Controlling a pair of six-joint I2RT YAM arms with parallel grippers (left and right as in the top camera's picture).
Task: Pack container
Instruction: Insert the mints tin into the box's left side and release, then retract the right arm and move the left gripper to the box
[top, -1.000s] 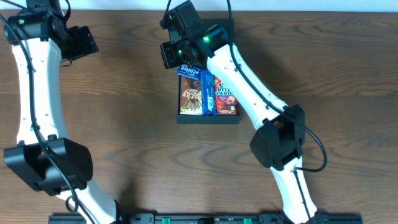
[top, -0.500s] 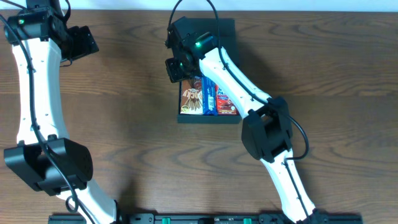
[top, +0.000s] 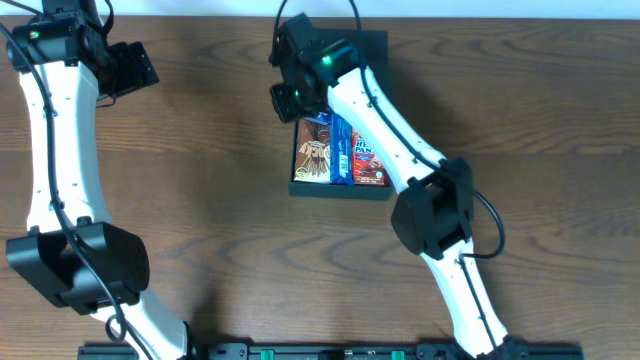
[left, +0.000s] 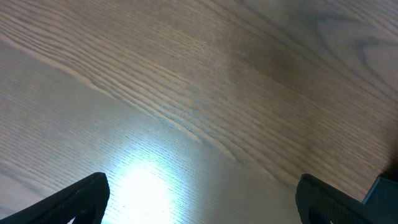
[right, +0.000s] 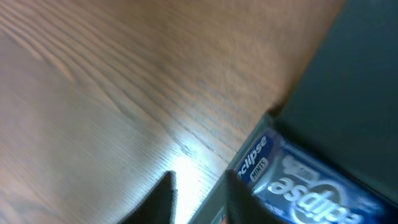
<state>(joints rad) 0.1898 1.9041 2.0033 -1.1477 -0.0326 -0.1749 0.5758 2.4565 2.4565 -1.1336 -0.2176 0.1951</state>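
Currently: container (top: 340, 190), table's (top: 220, 200) middle, lid (top: 375, 45) back for packing; my right gripper (top: 284, 103) over its corner, opening unclear; left gripper (left: 202, 205) gaping, empty.

Open table (top: 200, 200) left of container (top: 338, 191); right arm (top: 385, 110) across it.

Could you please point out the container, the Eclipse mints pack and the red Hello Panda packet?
container (top: 340, 192): overhead view, front wall.
Eclipse mints pack (right: 298, 186): right wrist view, blue label.
red Hello Panda packet (top: 368, 168): overhead view, lower half.
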